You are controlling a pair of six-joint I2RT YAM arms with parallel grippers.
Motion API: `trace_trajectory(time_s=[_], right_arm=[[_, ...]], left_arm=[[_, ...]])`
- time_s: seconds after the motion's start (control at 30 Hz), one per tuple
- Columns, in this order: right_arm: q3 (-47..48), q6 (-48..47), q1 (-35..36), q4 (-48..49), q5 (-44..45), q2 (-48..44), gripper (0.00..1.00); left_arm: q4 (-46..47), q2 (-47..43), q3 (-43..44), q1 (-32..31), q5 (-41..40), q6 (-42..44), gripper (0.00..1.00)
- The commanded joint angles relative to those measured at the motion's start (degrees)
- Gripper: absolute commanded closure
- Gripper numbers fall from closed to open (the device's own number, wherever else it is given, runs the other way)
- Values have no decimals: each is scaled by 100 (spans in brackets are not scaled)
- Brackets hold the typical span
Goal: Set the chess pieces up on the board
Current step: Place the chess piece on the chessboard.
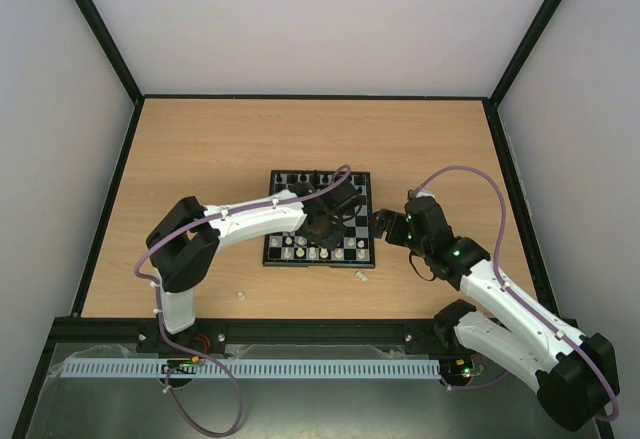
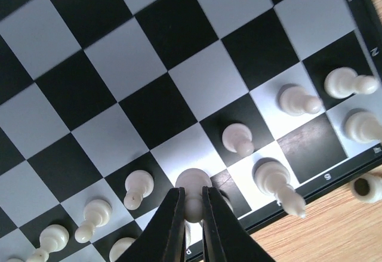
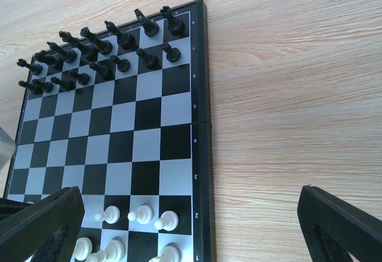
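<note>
The board (image 1: pixel 286 255) lies mid-table, with black chess pieces (image 3: pixel 95 50) lined up on its far rows and white ones (image 3: pixel 140 214) on its near rows. My left gripper (image 2: pixel 192 191) hangs low over the white side and is shut on a white pawn (image 2: pixel 192 180), its fingers (image 2: pixel 170 226) pinching the pawn's head. I cannot tell whether the pawn's base touches the square. More white pieces (image 2: pixel 237 138) stand around it. My right gripper (image 1: pixel 385 224) is open and empty just off the board's right edge; its fingers (image 3: pixel 42 220) frame the board's corner.
One white piece (image 1: pixel 362 276) lies on the wood by the board's near right corner; the left wrist view shows it as the loose piece (image 2: pixel 367 187) off the board. Another small piece (image 1: pixel 240 295) lies nearer the left arm's base. Black rails bound the tabletop.
</note>
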Motion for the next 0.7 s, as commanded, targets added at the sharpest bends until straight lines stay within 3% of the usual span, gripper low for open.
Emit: trace_trajectory(time_s=[0.0, 0.67], right_arm=[[-113, -75, -22, 69, -68, 38, 2], [-137, -73, -22, 98, -127, 64, 1]], left_arm=[[61, 120, -214, 17, 93, 6, 93], [247, 413, -239, 65, 147, 32, 90]])
